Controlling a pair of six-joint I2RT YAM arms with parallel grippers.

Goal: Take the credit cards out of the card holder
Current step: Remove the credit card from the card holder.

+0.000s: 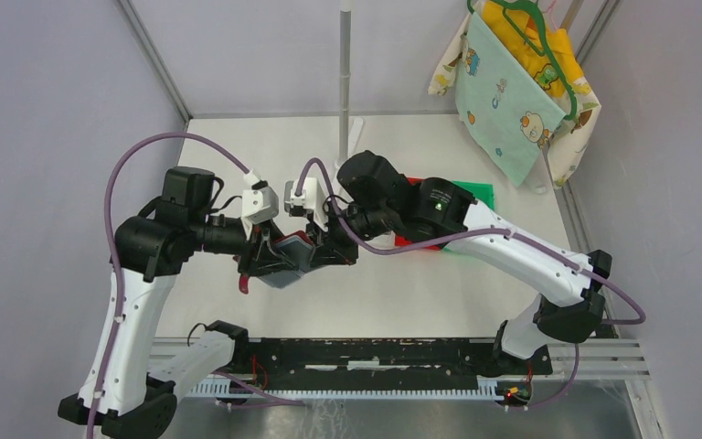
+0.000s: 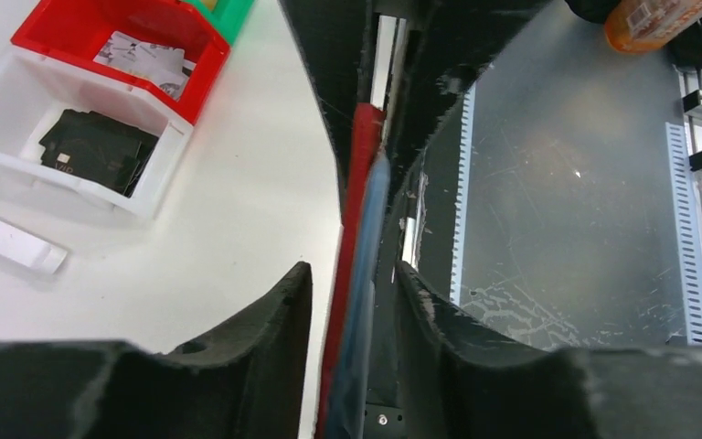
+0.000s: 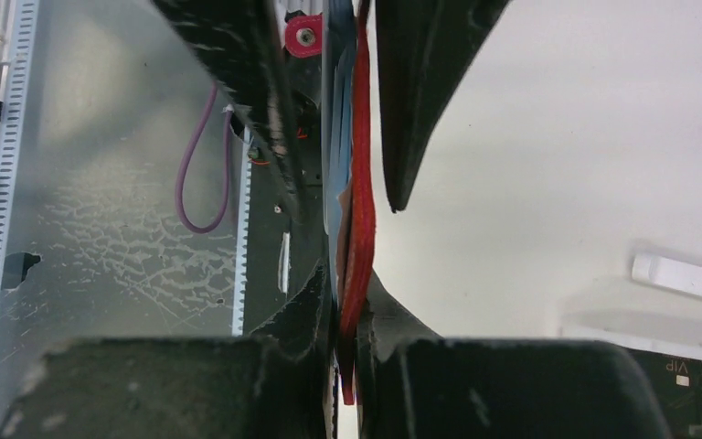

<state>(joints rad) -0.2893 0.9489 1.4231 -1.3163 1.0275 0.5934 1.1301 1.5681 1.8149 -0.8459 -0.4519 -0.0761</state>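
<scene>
Two arms meet over the middle of the white table, and the red card holder hangs in the air between them, clear of the surface. The right gripper has its jaws pinched tight on one end of the card holder; seen from its own wrist, the two fingers press flat against it from either side, with the holder's grey-blue sleeve pages lying against the red cover. The left gripper comes at the other end with its jaws about half spread, one finger on each side of the holder's edge. A sliver of bare table shows between its left finger and the red; on the sleeve side the gap is too dark to tell whether the other finger touches. So this claw straddles the holder without a firm hold that I can see.

Off to the side stand a red bin and, touching it, a white bin with dark cards lying in it. Patterned cloth hangs at the far right corner.
</scene>
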